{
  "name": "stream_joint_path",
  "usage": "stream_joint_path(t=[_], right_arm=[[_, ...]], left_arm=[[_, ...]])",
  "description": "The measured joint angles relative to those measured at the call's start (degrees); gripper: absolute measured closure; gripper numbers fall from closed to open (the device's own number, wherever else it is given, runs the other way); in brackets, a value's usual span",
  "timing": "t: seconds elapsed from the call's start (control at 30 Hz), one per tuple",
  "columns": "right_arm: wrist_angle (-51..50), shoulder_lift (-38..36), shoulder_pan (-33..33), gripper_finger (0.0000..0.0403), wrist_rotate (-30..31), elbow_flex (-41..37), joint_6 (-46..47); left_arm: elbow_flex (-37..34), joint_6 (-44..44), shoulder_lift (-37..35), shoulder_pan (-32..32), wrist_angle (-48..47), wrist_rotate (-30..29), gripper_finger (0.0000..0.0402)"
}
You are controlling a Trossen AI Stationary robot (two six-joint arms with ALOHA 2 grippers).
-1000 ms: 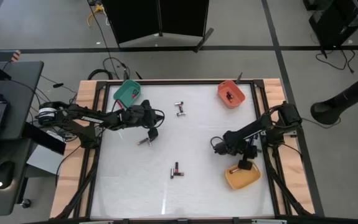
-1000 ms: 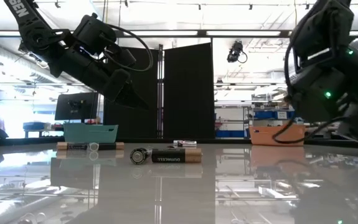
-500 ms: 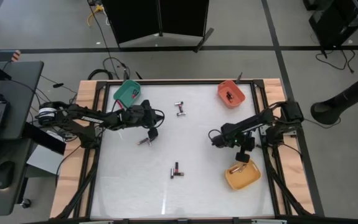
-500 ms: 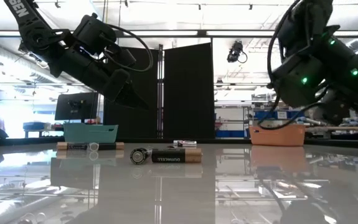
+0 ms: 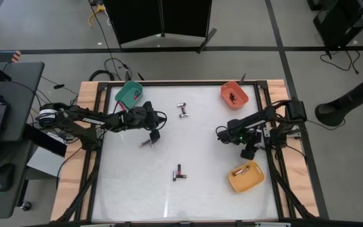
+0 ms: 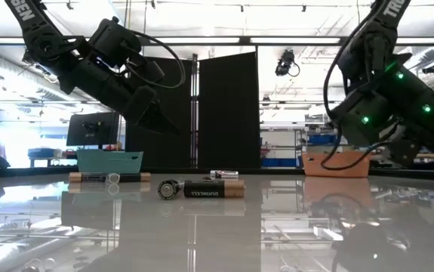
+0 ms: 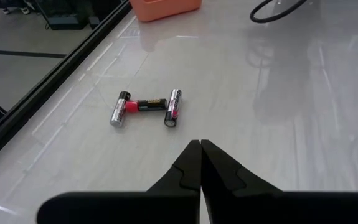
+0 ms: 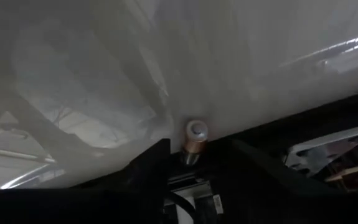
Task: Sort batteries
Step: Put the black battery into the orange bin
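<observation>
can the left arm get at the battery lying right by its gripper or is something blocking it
Probably yes. The left gripper hangs shut just above the table, and the battery lies close beside it on bare table with nothing between them. It would need to open its fingers and drop down first.

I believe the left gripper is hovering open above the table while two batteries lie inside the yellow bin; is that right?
Not quite: the left gripper is shut, its fingertips pressed together, as the left wrist view shows. The rest holds: it hovers above the table, and the high view shows two batteries lying in the yellow bin.
</observation>
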Motion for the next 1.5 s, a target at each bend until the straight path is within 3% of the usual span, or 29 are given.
stream_joint_path(t=[0.23,0.5,0.9,1.0,1.13,1.33,1.5], right_arm=[[4.3,-0.2,-0.9,0.0238,-2.7,-3.4,-1.2],[4.7,-0.2,-0.9,0.0348,-3.4,-2.8,-3.4],[2.3,-3.2,0.0,0.0348,5.0,7.5,-4.6],[4.4,-6.4,0.0,0.0348,8.8,10.8,-3.1],[14.9,-13.0,-0.1,0.0348,13.6,12.1,-1.3],[43.8,-22.2,-0.5,0.0348,19.9,8.2,-4.9],[72.1,-23.0,-2.3,0.0348,17.8,4.2,-12.3]], left_arm=[[0.0,0.5,0.0,0.0,-0.1,0.0,0.0391],[0.0,0.4,0.0,0.0,-0.2,0.0,0.0391],[0.0,-1.5,0.0,0.0,3.9,0.1,0.0391],[0.0,-2.6,0.0,0.1,7.3,3.1,0.0391],[0.0,-5.3,0.0,0.7,12.9,8.4,0.0391],[0.0,-9.0,0.0,2.0,21.4,15.1,0.0391],[0.0,-12.0,-0.1,3.4,24.2,17.8,0.0391]])
